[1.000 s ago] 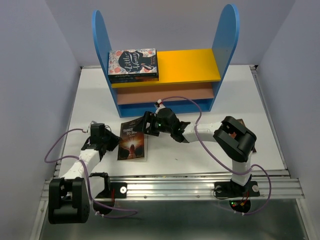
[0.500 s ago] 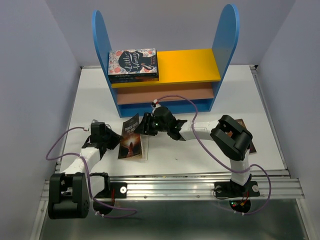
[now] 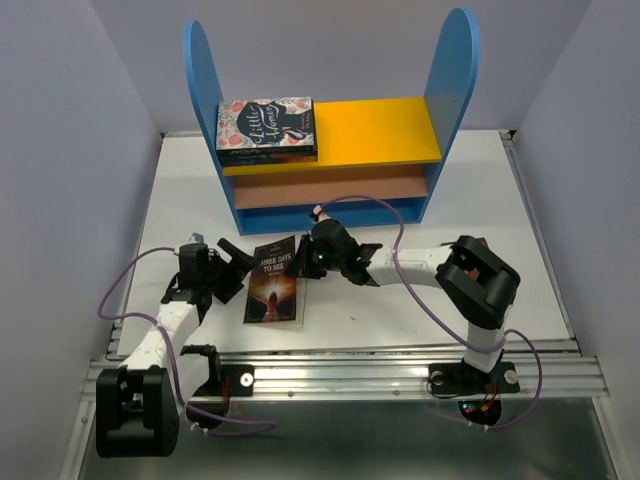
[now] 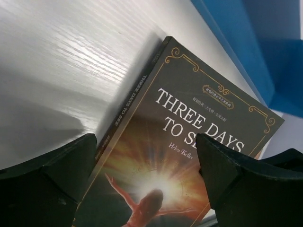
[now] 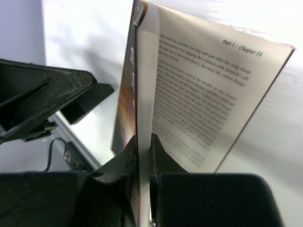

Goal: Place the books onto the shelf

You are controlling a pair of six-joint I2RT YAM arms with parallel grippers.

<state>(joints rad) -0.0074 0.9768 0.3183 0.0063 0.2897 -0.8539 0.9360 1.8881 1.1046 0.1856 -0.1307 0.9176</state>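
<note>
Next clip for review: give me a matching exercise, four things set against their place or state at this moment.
Things:
1. left claw
2. right claw
3. floral book
4. Three Days to See book

Place or state:
A. lying on the yellow top board
B. shut on a book's front cover and leaves
C. wide open, gripping nothing
D. on the table, between the two claws

Pairs: 1-C, 2-B, 3-A, 4-D

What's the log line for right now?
left gripper: open beside Three Days book | right gripper: shut on it | floral book: on shelf
</note>
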